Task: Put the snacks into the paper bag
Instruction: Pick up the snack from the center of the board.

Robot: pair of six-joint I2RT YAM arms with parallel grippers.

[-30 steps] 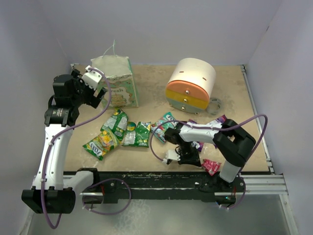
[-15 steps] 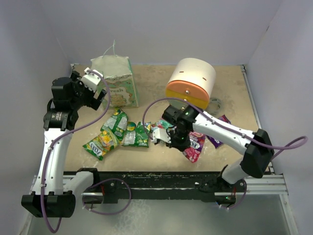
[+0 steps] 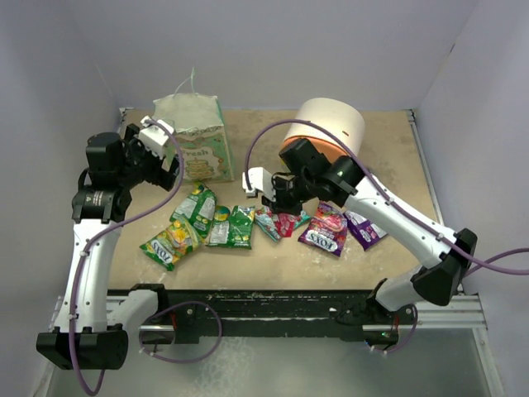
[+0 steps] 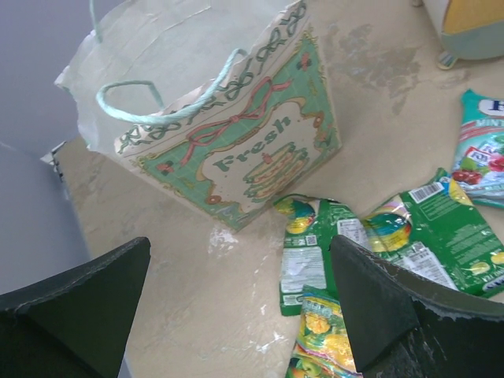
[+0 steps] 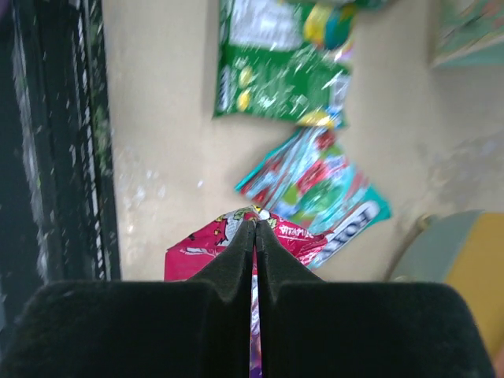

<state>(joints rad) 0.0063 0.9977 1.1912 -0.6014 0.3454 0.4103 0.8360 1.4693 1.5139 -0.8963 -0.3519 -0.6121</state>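
The paper bag [image 3: 198, 136] stands at the back left; the left wrist view shows its "Fresh" face [image 4: 252, 150]. My left gripper [image 3: 165, 161] hangs open just left of the bag, over bare table, with nothing between its fingers [image 4: 240, 244]. My right gripper [image 3: 277, 201] hovers over the middle of the table, shut on a red snack packet [image 5: 197, 253] that sticks out past the fingertips. Loose snacks lie below: green packets [image 3: 196, 207] [image 3: 231, 227], a yellow-green one [image 3: 169, 244], a teal one [image 5: 323, 189] and purple ones [image 3: 325, 233] [image 3: 364, 227].
A round white, orange and yellow drawer unit [image 3: 324, 142] stands at the back right, just behind my right arm. A small grey disc [image 3: 362, 177] lies beside it. Walls close in the left, back and right sides. A black rail [image 3: 289, 302] runs along the near edge.
My right arm has swung from the near edge up and left to the table's middle, carrying the red packet. The left arm has barely moved.
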